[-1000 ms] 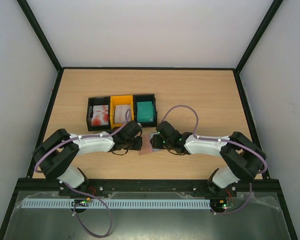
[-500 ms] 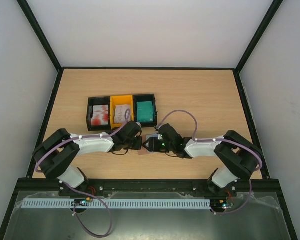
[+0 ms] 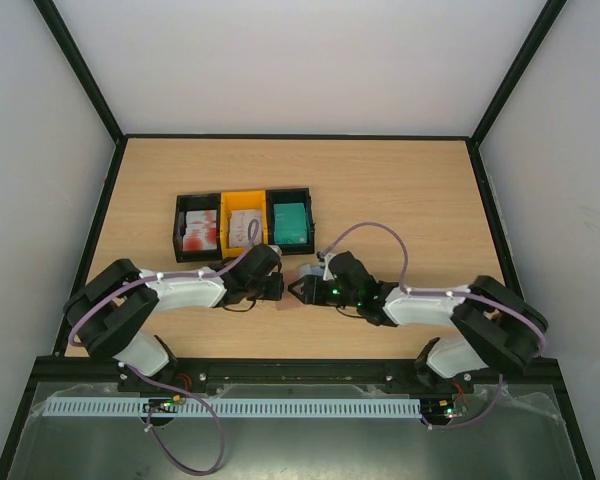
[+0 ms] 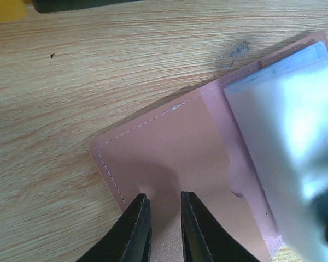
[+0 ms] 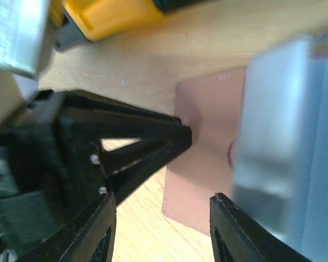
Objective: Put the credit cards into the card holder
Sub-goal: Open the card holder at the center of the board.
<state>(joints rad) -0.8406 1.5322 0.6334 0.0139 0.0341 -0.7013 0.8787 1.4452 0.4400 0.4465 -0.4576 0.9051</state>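
Top view: card holder (image 3: 290, 299) lay between both arms, credit cards (image 3: 242, 228) sat in their trays (image 3: 194, 199) behind, none loaded yet. Left wrist: left gripper (image 4: 163, 199) was low over the holder's pink flap, seemingly pinning it open. Right wrist: right gripper (image 5: 163, 203) hung over the holder with jaws apart and empty; next it likely must fetch a card

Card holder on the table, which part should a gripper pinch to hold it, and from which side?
The card holder lies open and flat, so pinch the outer edge of its bare pink flap, coming in low from the side away from the pale pockets. The left gripper is low over that flap.
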